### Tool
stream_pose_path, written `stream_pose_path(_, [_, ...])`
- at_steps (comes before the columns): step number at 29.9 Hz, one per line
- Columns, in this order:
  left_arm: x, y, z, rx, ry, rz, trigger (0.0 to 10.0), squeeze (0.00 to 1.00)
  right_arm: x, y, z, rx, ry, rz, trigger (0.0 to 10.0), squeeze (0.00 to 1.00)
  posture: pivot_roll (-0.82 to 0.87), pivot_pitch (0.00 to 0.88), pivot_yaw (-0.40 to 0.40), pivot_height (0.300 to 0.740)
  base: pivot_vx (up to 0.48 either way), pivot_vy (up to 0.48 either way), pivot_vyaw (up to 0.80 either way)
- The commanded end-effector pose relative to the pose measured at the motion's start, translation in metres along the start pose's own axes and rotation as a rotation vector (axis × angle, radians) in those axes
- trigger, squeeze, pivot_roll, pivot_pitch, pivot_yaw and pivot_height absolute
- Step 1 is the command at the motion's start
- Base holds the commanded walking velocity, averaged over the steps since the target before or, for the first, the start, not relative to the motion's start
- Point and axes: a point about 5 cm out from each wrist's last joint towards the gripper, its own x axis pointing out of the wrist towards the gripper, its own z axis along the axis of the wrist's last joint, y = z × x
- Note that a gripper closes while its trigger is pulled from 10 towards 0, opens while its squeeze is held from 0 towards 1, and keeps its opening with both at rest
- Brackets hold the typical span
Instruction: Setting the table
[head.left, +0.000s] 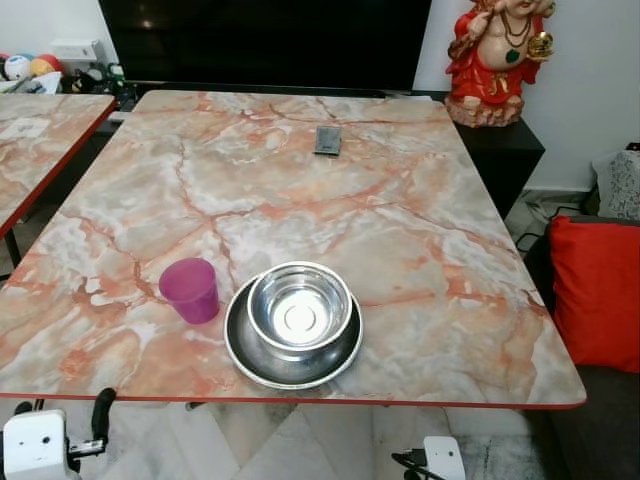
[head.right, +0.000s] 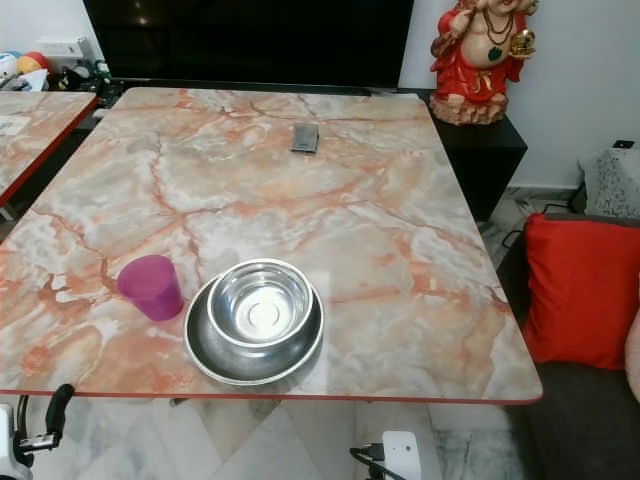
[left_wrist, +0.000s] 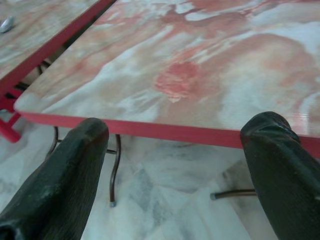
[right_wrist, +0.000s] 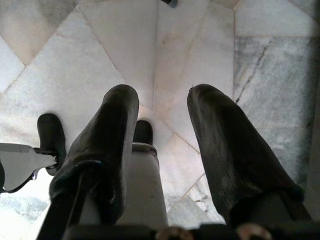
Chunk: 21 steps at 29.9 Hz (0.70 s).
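Note:
A purple plastic cup (head.left: 190, 290) stands upright near the front edge of the marble-patterned table (head.left: 400, 230). Just right of it, a steel bowl (head.left: 299, 308) sits inside a steel plate (head.left: 290, 362); both look empty. My left gripper (left_wrist: 177, 125) is open, just above and in front of the table's red front edge at its left corner, with nothing between its fingers (left_wrist: 75, 165). My right gripper (right_wrist: 162, 95) is open and hangs low, pointing down at the tiled floor (right_wrist: 130, 35).
A small dark flat object (head.left: 327, 140) lies far back on the table. A second marble table (head.left: 40, 130) stands at the left. A red statue (head.left: 497, 55) sits on a dark cabinet back right, and a red cushion (head.left: 597, 290) lies at the right.

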Motion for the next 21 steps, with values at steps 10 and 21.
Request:
stream_pose_path(10, [-0.009,-0.008,-0.069,0.057,0.284,0.05,10.0,0.0,-0.001,0.0,-0.008,0.015,0.023,-0.016,10.0,0.0,0.05,0.108,-0.024,0.74,0.0,0.0,0.0])
stream_pose_path(21, [0.02,-0.035,0.042,-0.123,-0.267,-0.05,10.0,0.0,-0.001,-0.002,-0.007,0.001,0.022,-0.012,10.0,0.0,0.07,0.108,-0.039,0.74,0.0,0.0,0.0])
